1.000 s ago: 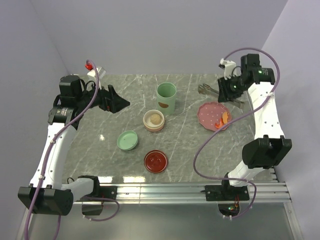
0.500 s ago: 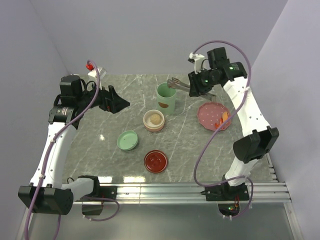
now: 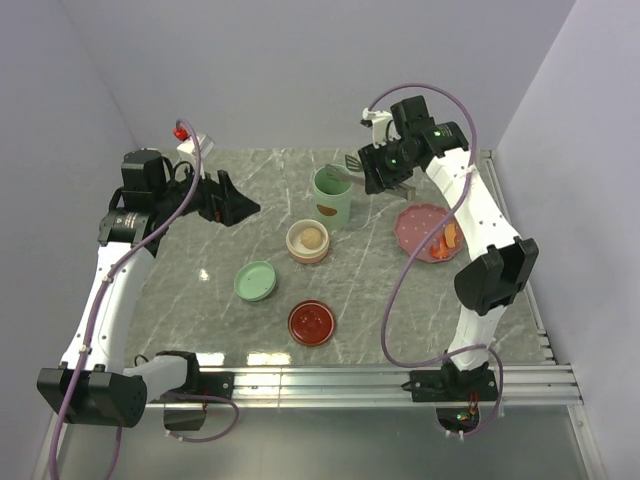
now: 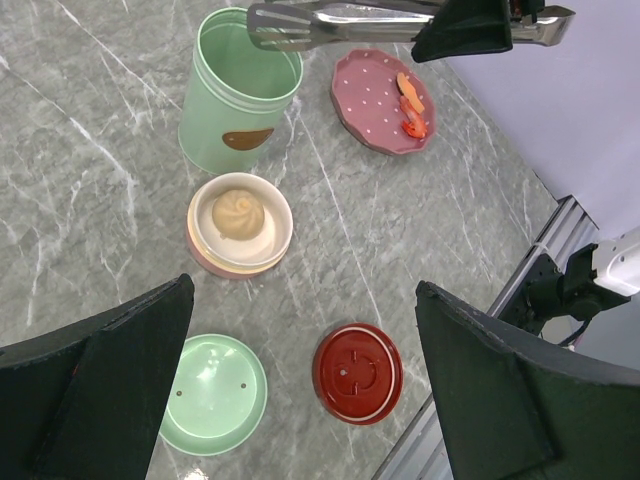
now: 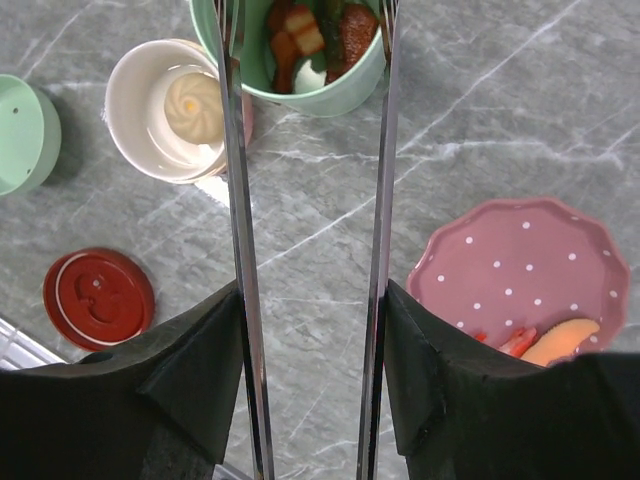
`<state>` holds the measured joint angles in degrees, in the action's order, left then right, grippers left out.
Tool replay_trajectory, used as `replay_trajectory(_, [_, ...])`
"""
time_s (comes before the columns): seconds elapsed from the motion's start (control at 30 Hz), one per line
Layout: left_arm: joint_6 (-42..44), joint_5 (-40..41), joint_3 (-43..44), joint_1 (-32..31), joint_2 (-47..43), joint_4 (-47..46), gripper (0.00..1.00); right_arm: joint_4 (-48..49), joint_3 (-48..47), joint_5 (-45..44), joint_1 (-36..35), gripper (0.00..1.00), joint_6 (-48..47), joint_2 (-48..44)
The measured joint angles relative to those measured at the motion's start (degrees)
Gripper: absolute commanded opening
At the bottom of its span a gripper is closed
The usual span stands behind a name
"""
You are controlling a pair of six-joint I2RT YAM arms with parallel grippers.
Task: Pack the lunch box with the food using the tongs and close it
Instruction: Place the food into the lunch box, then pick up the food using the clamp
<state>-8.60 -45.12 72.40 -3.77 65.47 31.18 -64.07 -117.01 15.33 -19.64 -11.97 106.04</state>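
Note:
My right gripper (image 5: 310,300) is shut on the silver tongs (image 5: 236,200), one finger pressed against the outside of each arm. The two arms stand spread apart, and their tips reach over the mouth of the tall mint-green lunch box (image 3: 332,195). Reddish-brown and dark food pieces (image 5: 310,35) lie inside the lunch box. More orange and red food (image 4: 410,105) sits on the pink dotted plate (image 3: 418,228) to the right. My left gripper (image 4: 305,287) hangs open and empty, high over the table's left side, far from the lunch box (image 4: 238,90).
A beige bowl holding a white bun (image 3: 308,240) stands just in front of the green container. A mint-green lid (image 3: 256,281) and a red lid (image 3: 313,322) lie nearer the front. The metal rail (image 3: 330,380) runs along the near edge.
My right arm has swung left with the tongs, from beside the pink plate to above the green container. The left arm has not moved.

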Motion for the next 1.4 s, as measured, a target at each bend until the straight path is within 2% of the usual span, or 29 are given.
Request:
replay_trajectory(0.13, [0.04,0.0,0.0,0.0,0.0,0.0,0.99,0.76,1.84,-1.2,0.55,0.57,0.48,-2.4])
replay_trajectory(0.3, [0.24,-0.02,0.0,0.0,0.0,-0.02,0.99,0.94,12.17,-0.68,4.57,0.54,0.55,-12.9])
replay_trajectory(0.47, [0.42,-0.02,0.0,0.0,0.0,0.0,0.99,-0.74,20.79,1.53,17.55,0.51,-1.84,-21.05])
replay_trajectory(0.6, [0.42,-0.04,0.0,0.0,0.0,-0.02,0.99,-0.83,28.44,-0.79,27.34,0.5,-5.42,-22.99])
replay_trajectory(0.7, [0.39,-0.04,0.0,0.0,0.0,-0.09,1.0,-1.38,32.76,-3.39,31.61,0.5,-7.89,-22.95])
replay_trajectory(0.93, [0.39,-0.04,0.0,0.0,0.0,-0.11,0.99,-0.55,34.1,-6.78,34.82,0.49,-10.34,-21.27])
replay_trajectory(1.4, [0.42,-0.04,-0.07,0.0,-0.85,-0.26,0.99,2.45,36.04,-8.94,34.95,0.5,-10.45,-16.06])
